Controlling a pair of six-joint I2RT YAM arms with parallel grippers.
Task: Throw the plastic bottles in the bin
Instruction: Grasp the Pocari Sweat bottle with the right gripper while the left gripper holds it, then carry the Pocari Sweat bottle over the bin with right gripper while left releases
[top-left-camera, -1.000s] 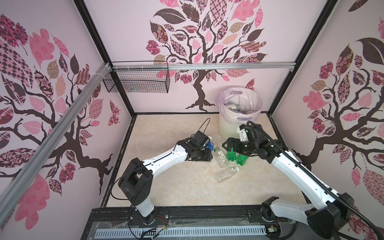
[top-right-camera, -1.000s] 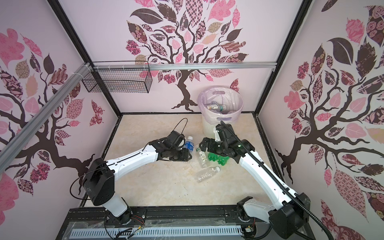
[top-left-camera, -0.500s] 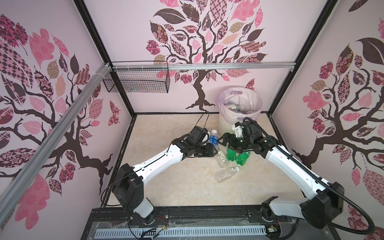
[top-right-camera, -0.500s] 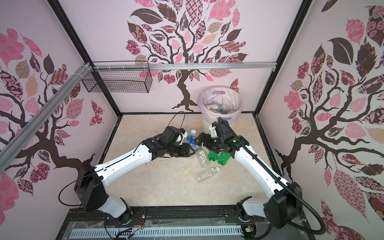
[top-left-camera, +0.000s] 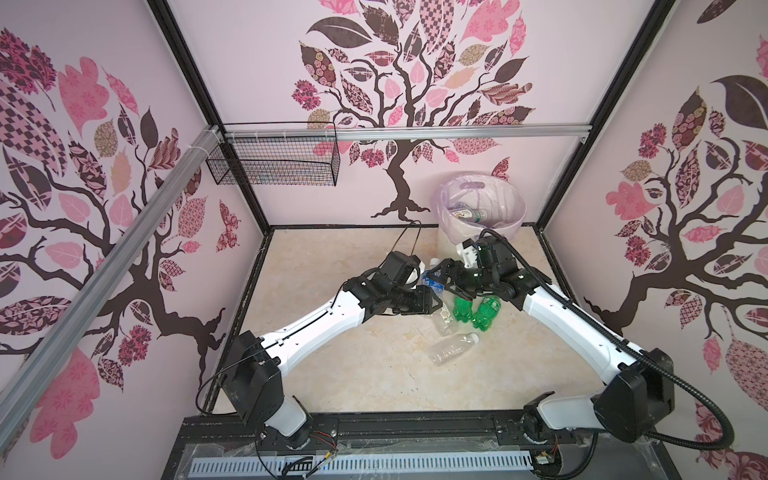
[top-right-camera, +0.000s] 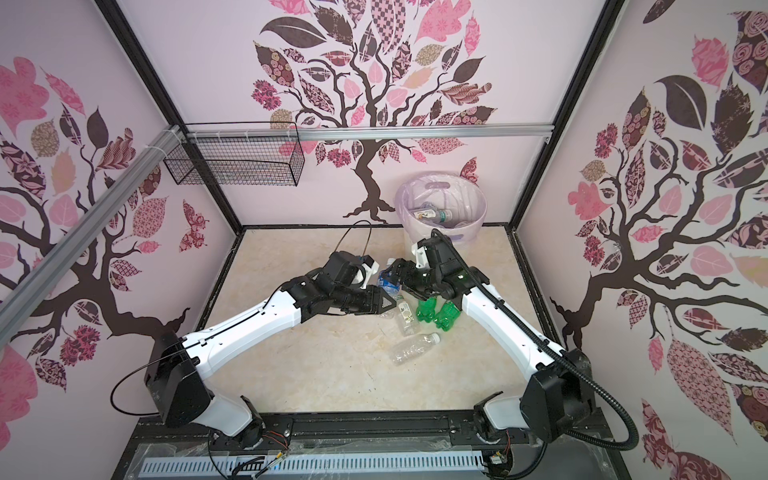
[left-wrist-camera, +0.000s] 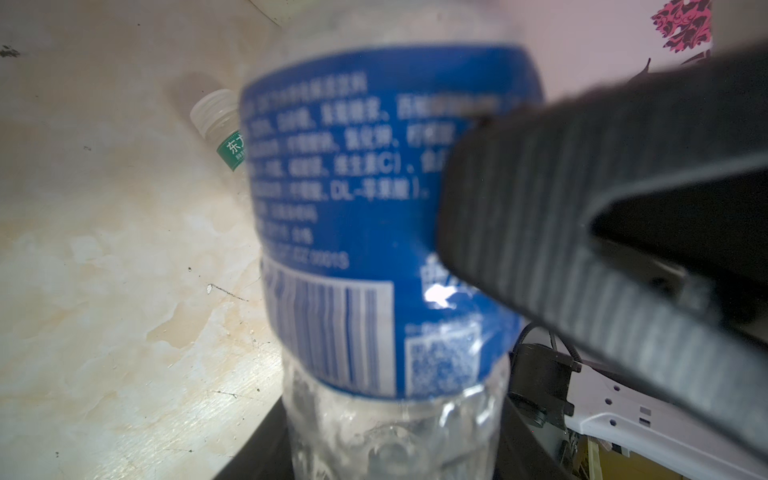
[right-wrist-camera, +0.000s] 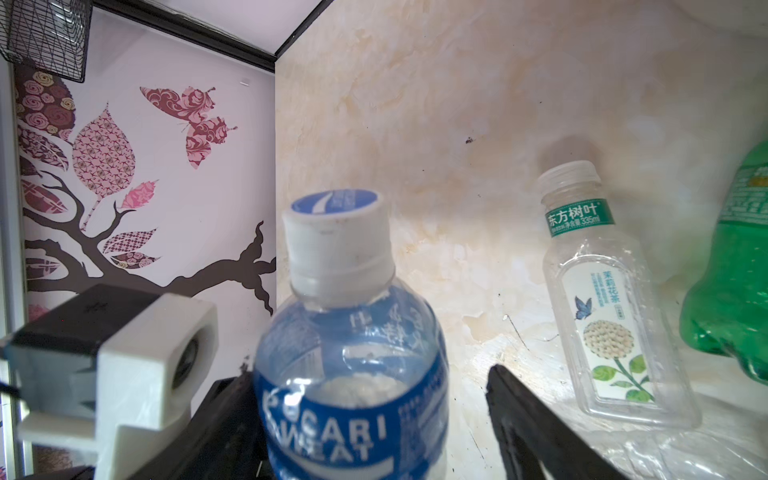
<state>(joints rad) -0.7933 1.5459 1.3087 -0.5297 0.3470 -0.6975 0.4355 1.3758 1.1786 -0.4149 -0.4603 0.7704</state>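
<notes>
As the left gripper (top-left-camera: 434, 298), clamped on the blue-labelled bottle (top-left-camera: 433, 281), rises nearer the bin (top-left-camera: 517, 208), the right gripper (top-left-camera: 449, 281), jaws wide, narrows around it: likely a handover.

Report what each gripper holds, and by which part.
Left gripper grips the blue-label bottle at its clear lower part. Right gripper holds nothing: its fingers straddle that bottle, one visibly clear of it.

The white-and-black left arm (top-left-camera: 316, 324) reaches forward and inward, its black left gripper (top-left-camera: 434, 297) clamped on a clear plastic bottle with a blue label (top-left-camera: 432, 281). The matching right arm (top-left-camera: 573, 320) angles in to meet it. The black right gripper (top-left-camera: 451, 280) has its jaws spread around the same bottle, one finger (right-wrist-camera: 532, 424) clear of it.
</notes>
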